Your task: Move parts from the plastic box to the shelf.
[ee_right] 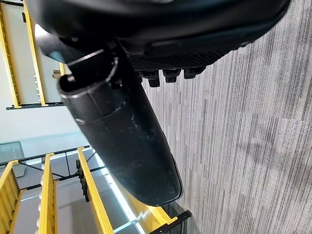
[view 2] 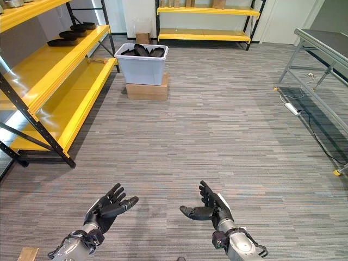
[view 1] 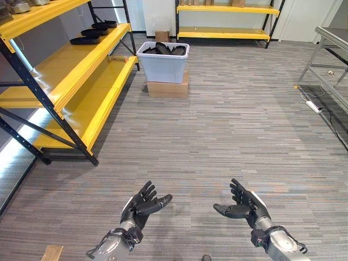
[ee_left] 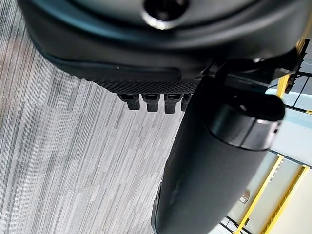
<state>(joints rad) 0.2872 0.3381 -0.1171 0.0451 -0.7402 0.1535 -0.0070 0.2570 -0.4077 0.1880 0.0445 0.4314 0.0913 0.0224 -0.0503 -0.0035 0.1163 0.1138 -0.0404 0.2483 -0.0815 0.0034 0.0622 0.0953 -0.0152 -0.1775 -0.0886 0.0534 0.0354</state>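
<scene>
A pale plastic box [view 1: 163, 61] stands on a cardboard carton [view 1: 168, 88] across the carpet, with several black parts [view 1: 163, 50] piled inside it. The yellow shelf [view 1: 81, 70] runs along the left side, and a few black parts [view 1: 92, 33] lie on its middle level. My left hand [view 1: 142, 204] and right hand [view 1: 244, 206] hover high over the carpet near me, far from the box. Both are open with fingers straight and hold nothing. The left hand's thumb [ee_left: 214, 161] and the right hand's thumb [ee_right: 122, 126] stand out over bare carpet.
A second yellow shelf [view 1: 225, 22] stands against the far wall behind the box. A metal-framed table [view 1: 331, 54] is at the right, with a white power strip [view 1: 313, 106] and cable on the floor beside it. Grey carpet stretches between me and the box.
</scene>
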